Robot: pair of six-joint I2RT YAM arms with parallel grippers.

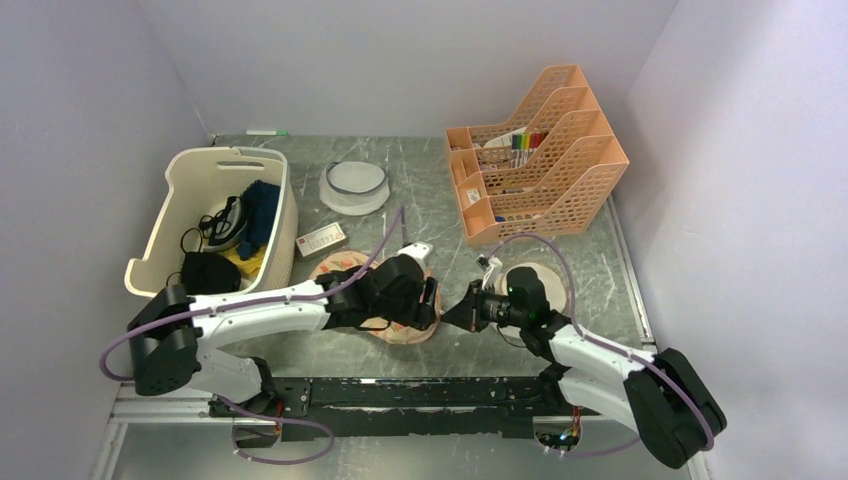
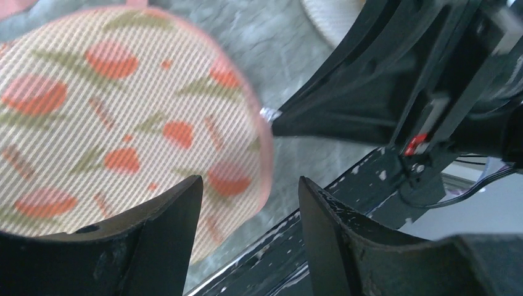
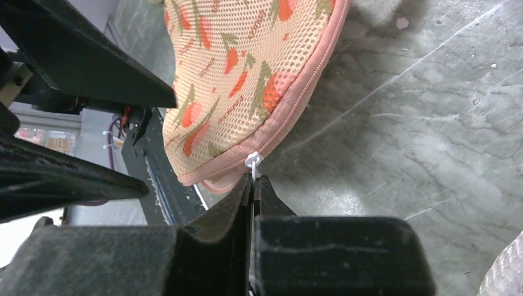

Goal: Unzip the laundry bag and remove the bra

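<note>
**Surface.** Grey stone-patterned worktop (image 1: 400,180), veined with paler lines. A black mounting rail (image 1: 420,392) runs along its near edge and carries 2 arm bases.

**Room.** Plain white walls (image 1: 400,60) close in the back, left and right edges of the worktop.

**Item 1, laundry bag (image 1: 400,333).** Peach mesh with a red-pink floral print and a pink zip edge. It lies near the middle of the near edge with its right edge held up off the worktop, mostly covered from above by the left arm. The zip edge looks closed along the stretch in view.

**Item 2, left gripper (image 2: 250,182).** It is over the bag's right lobe, above the rim. The jaws stand apart with nothing between them. The tips are clear of the fabric.

**Item 3, right gripper (image 3: 254,182).** It is just beside the bag's right edge, low over the worktop. The jaws are pressed together on the zip pull (image 3: 253,161), a small white tie on the pink zip edge.

**Item 4, cream slotted basket (image 1: 175,200).** It stands at the left edge and holds dark clothes (image 1: 205,270) along with blue and yellow pieces.

**Item 5, round white dish (image 1: 353,185).** It sits towards the back edge, right of the basket.

**Item 6, small printed card (image 1: 322,240).** It lies between the basket and the bag.

**Item 7, peach file rack (image 1: 560,170).** It has 4 slanted tiers and stands at the back right corner, with coloured pens in 1 tier.

**Item 8, round white disc (image 1: 548,272).** It lies near the right edge, partly hidden under the right arm.
</note>
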